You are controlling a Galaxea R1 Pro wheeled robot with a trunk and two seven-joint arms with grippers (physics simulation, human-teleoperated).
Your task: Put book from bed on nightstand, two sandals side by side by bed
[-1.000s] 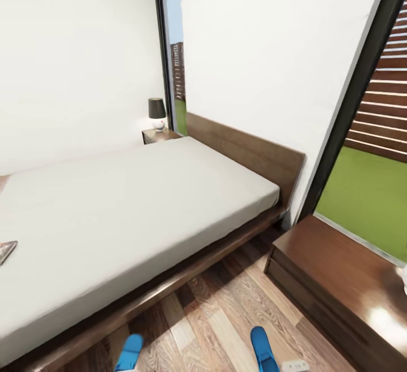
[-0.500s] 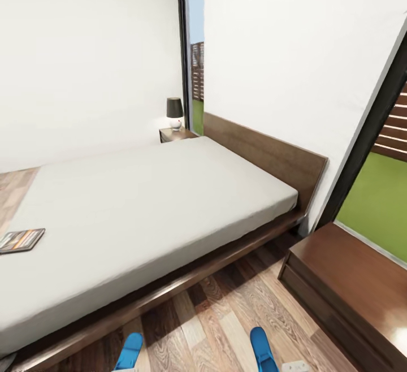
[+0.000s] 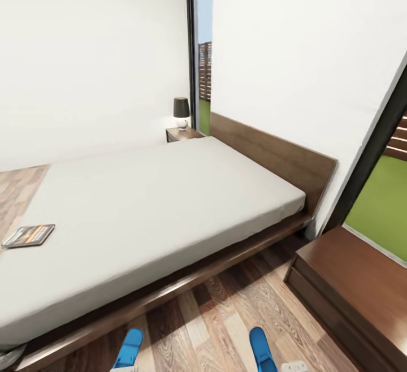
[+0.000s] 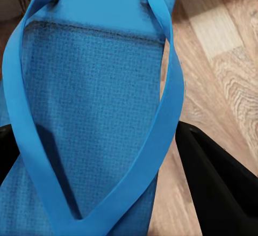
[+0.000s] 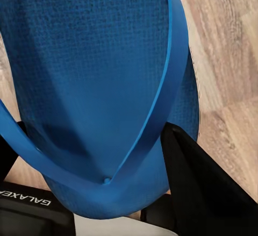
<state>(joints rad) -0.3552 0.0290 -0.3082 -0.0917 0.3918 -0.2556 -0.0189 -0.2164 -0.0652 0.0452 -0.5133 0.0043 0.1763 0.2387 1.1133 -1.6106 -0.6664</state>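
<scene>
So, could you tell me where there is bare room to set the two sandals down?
The wood floor is bare along the bed frame, between it and the near nightstand. The far nightstand holds a lamp; the book lies on the mattress.

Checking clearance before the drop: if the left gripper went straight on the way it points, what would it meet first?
Beyond the sandal held by the left gripper, probably the wood floor; depth is unclear.

Premises: a domestic bedroom. Evidence: low dark-brown wooden platform bed with pale-grey mattress (image 3: 152, 202), small dark nightstand (image 3: 182, 133) bearing a black-shaded lamp (image 3: 181, 111), wood-plank floor (image 3: 226, 321).
</scene>
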